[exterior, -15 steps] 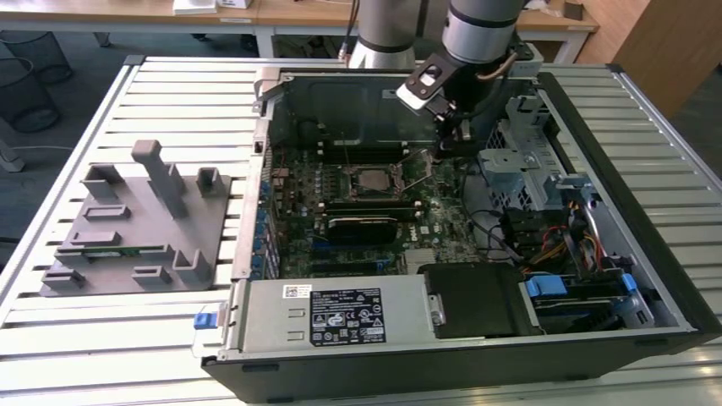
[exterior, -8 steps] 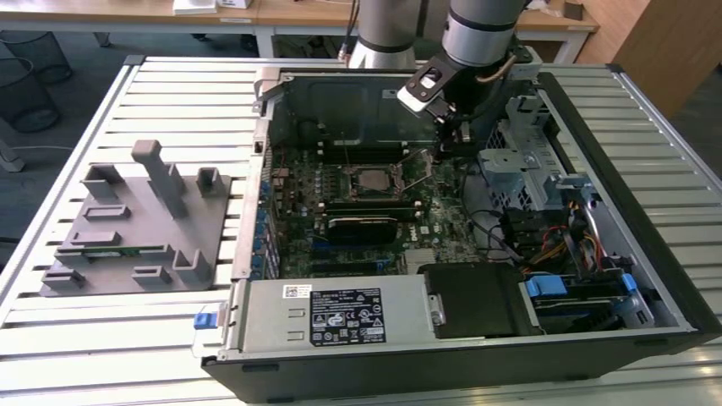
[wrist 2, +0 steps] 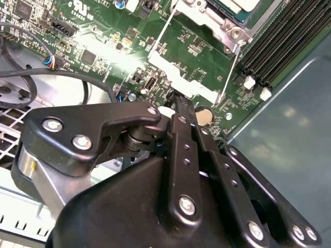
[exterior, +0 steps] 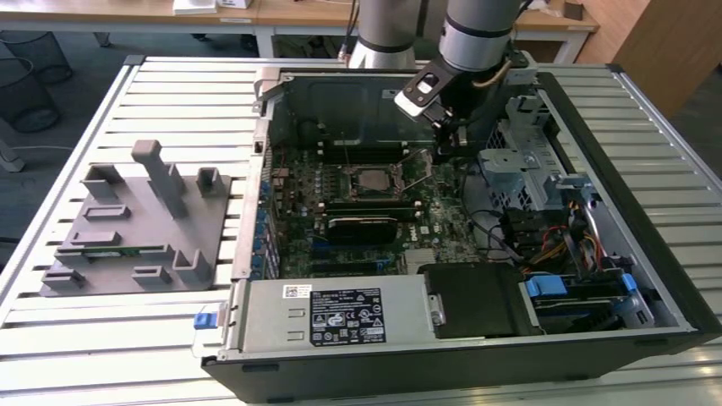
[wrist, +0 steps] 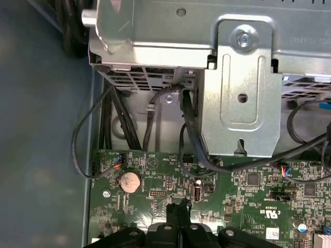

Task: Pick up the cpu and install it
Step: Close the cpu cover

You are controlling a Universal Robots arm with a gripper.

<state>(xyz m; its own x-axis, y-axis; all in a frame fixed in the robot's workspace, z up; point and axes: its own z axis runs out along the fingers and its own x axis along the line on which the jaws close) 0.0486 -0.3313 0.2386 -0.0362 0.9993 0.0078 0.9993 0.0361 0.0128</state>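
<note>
A green motherboard [wrist: 243,199] lay right under the gripper [wrist: 177,207], a coin battery [wrist: 130,182] near its tip, 1 metal bracket [wrist: 243,93] and black cables [wrist: 123,124] just beyond; a grey fixture [exterior: 147,228] stood well apart.

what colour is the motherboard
The motherboard is green, clearest in the second wrist view.

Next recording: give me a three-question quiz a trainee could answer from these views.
1. True or false: the gripper hangs outside the computer case.
2. The coin cell sits on: A) the green motherboard; B) a wooden tray; C) a blue cloth.
3. Fill in: the fingers are ____ (open or shut).
Key: 1 false, it is inside the computer case; 2 A; 3 shut.
</note>
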